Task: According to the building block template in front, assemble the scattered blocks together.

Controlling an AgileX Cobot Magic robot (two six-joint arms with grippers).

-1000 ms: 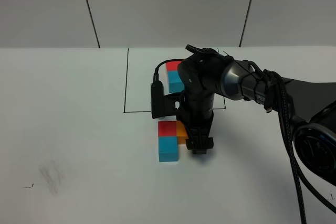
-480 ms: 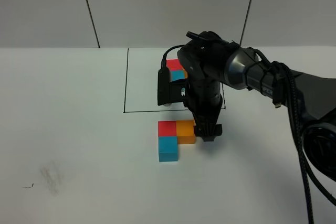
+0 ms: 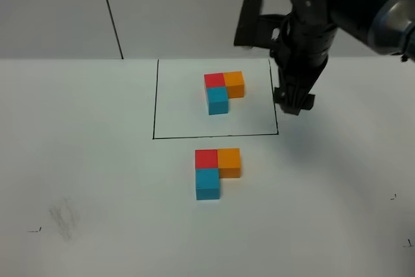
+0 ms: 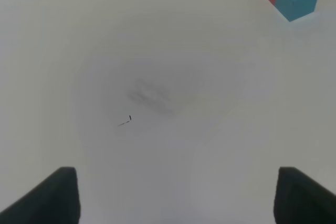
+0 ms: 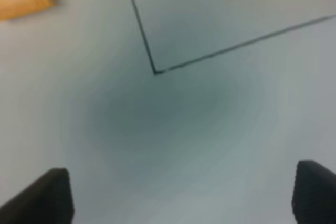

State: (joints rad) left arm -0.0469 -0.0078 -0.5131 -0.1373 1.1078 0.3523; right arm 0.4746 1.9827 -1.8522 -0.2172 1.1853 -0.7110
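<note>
White table (image 3: 78, 160) under me: right gripper (image 3: 295, 103) spread, empty, arm raised at two o'clock of the building block template (image 3: 224, 91); scattered blocks (image 3: 216, 169) joined at six o'clock; left gripper (image 4: 176, 195) spread too.

Right arm (image 3: 324, 4): glossy black rounded housings, bulky at the joints; one link toward the frame edge has a grey-silver metallic sheen with a highlight across it; a thin black cable loops out from the top of the arm and runs into a flat black rectangular module (image 3: 247, 17) mounted on its side; the lower end narrows to a dark, blocky right gripper (image 3: 294, 103), detail too dark to resolve. Right wrist view: two matte black fingers (image 5: 44, 198), blunt and wedge-shaped, edges blurred. Left wrist view: two matte black fingers (image 4: 50, 195) of the left gripper (image 4: 176, 195), squared corners, plain surface.
</note>
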